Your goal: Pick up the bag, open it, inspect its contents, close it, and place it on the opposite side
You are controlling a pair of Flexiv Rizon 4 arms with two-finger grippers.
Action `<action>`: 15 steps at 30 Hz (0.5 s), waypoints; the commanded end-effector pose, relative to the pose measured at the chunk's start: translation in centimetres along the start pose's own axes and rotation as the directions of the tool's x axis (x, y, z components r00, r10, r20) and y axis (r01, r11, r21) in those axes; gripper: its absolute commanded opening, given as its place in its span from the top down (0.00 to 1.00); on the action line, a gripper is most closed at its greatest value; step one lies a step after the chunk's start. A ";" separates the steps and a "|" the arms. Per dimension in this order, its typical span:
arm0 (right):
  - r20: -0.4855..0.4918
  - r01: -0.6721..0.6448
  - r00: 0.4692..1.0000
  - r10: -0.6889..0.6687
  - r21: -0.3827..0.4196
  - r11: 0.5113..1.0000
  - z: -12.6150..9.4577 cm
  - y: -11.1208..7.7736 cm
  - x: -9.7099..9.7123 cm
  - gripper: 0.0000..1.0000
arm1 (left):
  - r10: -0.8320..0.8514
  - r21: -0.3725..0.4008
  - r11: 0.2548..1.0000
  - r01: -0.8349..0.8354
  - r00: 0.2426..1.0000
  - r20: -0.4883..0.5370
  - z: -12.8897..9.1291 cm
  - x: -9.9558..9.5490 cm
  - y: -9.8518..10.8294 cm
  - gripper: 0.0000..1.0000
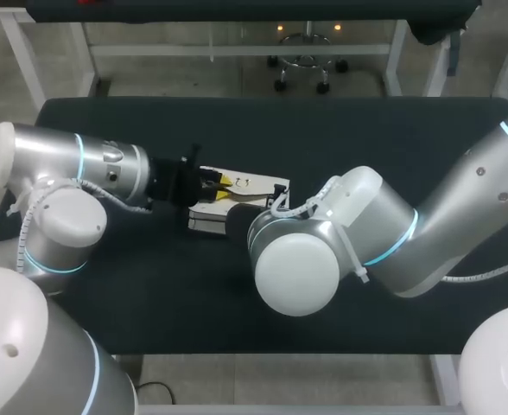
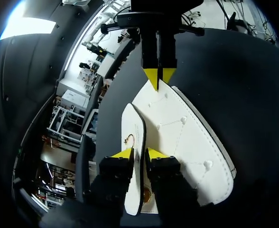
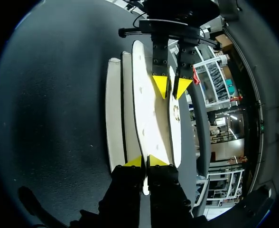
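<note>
At the middle of the table (image 1: 392,147), the right gripper holds the white bag (image 2: 182,128), ready to open it.
The bag lies between the arms. The right gripper (image 3: 145,161) is clamped on the edge of its body and the left gripper (image 2: 139,154) is letting go of the thin flap (image 2: 132,128). To open it well, I judge the right should anchor the body while the left peels the flap away slowly, without dragging the bag.
</note>
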State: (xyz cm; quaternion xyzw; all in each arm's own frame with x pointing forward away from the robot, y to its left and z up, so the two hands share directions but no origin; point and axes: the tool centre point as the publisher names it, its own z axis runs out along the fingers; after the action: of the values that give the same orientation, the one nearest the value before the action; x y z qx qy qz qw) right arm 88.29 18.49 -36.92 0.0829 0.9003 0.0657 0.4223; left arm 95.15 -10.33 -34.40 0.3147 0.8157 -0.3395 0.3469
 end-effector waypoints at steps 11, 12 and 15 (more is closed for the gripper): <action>0.019 -0.004 1.000 0.005 -0.047 0.999 -0.1 -0.3 0.1 0.77 | 0.018 0.011 1.000 -0.018 0.999 0.046 -1.0 -1.9 -1.1 0.00; 0.020 -0.005 1.000 0.006 -0.047 0.999 -0.2 -0.3 0.1 0.64 | 0.014 0.020 1.000 -0.015 0.999 0.049 -1.2 -2.0 -1.3 0.00; 0.025 -0.007 1.000 0.008 -0.045 0.999 -0.4 -0.3 -0.2 0.00 | 0.008 0.027 1.000 -0.009 0.998 0.056 -1.4 -2.2 -1.4 0.00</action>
State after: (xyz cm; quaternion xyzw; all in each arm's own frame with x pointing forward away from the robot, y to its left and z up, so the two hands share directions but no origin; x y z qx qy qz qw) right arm 88.40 18.49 -36.49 0.0863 0.8976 0.0660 0.4272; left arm 95.10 -11.01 -31.58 0.3136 0.8018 -0.3538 0.3654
